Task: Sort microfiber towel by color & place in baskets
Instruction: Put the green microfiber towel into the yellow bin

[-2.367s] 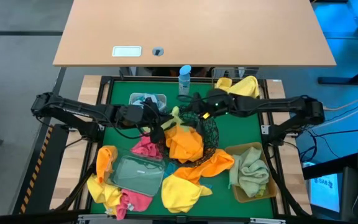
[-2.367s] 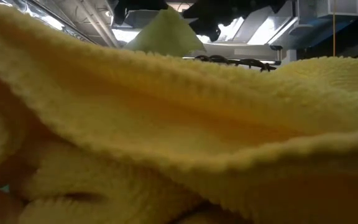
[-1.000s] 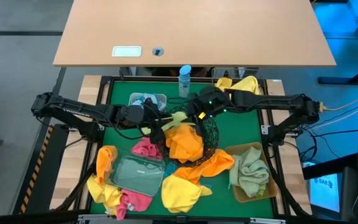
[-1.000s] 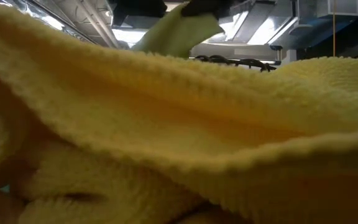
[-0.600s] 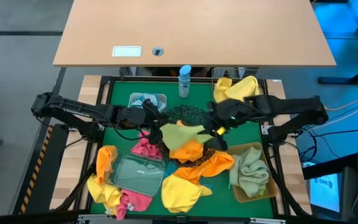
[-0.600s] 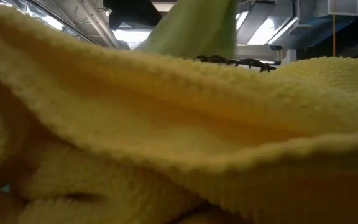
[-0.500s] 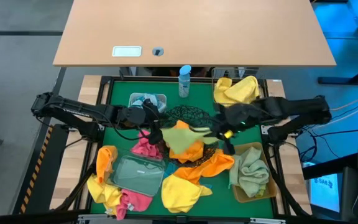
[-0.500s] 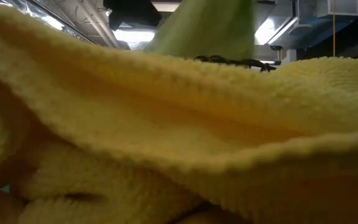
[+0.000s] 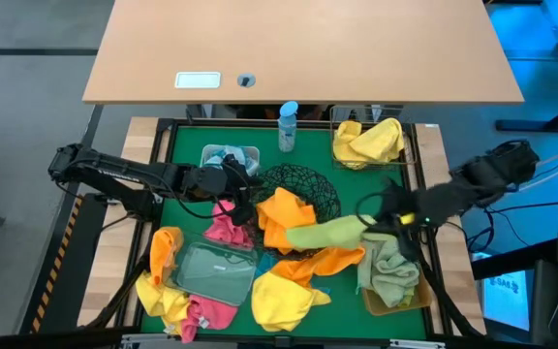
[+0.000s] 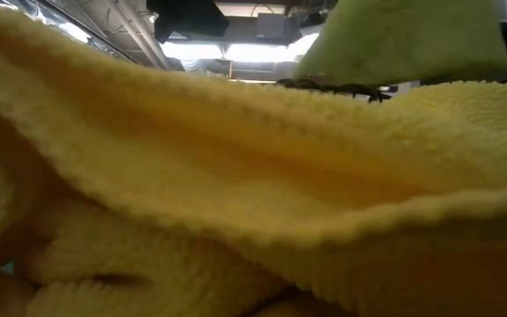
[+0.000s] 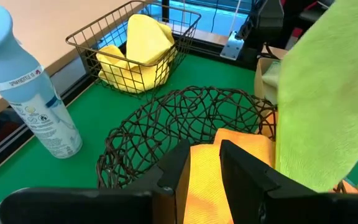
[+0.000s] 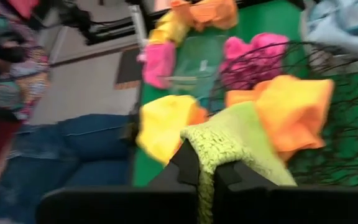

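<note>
Green towel (image 9: 323, 233), right pincer (image 9: 381, 224)

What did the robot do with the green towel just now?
The right gripper, shut on the light green microfiber towel, carried it from above the round black wire-mesh bowl towards the tan rectangular bin. The left gripper stayed beside the bowl; the other towels did not move.

The wire-mesh bowl (image 9: 298, 194) sits mid-table, a towel (image 9: 287, 215) in it. Behind it stands the bottle (image 9: 288, 126), with the square wire basket (image 9: 368, 143) to the right holding a towel. The tan bin (image 9: 392, 269) lies front right, the clear tray (image 9: 211, 269) front left.
</note>
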Robot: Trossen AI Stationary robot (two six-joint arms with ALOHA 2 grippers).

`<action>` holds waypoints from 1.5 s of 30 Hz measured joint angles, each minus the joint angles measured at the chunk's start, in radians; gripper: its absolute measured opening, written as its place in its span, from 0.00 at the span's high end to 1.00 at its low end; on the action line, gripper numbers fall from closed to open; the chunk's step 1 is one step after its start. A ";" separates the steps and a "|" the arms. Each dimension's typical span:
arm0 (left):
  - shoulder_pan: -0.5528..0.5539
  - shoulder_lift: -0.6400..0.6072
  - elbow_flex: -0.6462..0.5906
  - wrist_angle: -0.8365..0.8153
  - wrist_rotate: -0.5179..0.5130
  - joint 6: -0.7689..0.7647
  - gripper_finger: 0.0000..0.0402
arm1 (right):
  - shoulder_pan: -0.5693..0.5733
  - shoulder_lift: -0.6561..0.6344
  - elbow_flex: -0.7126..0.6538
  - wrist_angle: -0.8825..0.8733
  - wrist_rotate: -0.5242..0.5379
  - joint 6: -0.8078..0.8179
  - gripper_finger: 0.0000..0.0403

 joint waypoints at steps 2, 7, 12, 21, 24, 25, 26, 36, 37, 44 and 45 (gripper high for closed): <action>0.000 0.000 0.000 0.000 0.000 0.000 0.79 | 0.047 -0.015 0.000 0.000 0.016 0.049 1.00; 0.000 0.000 0.000 0.000 0.000 0.000 0.79 | 0.168 -0.051 0.000 -0.038 0.094 0.165 1.00; 0.000 0.000 0.000 0.000 0.000 0.000 0.79 | 0.275 -0.084 0.000 -0.141 0.168 0.295 1.00; 0.000 0.000 0.000 0.000 0.000 0.000 0.79 | 0.451 -0.155 0.000 -0.214 0.121 0.478 1.00; 0.000 0.000 0.000 0.000 0.000 0.000 0.79 | 0.508 -0.173 0.000 -0.214 0.095 0.543 1.00; 0.000 0.000 0.000 0.000 0.000 0.000 0.79 | 0.529 -0.179 0.000 -0.214 0.095 0.568 1.00; 0.000 0.000 0.000 0.000 0.000 0.000 0.79 | 0.548 -0.183 0.000 -0.215 0.096 0.596 1.00; 0.000 0.000 0.000 0.000 0.000 0.000 0.79 | 0.691 -0.155 -0.001 -0.349 0.080 0.940 1.00; 0.000 0.000 0.000 0.000 0.000 0.000 0.79 | 0.711 -0.150 -0.001 -0.366 0.087 0.979 1.00; 0.000 0.000 0.000 0.000 0.000 0.000 0.79 | 0.829 -0.105 -0.001 -0.455 0.044 1.266 0.99; 0.000 0.000 0.000 0.000 0.000 0.000 0.79 | 0.845 -0.097 -0.001 -0.465 0.042 1.314 0.99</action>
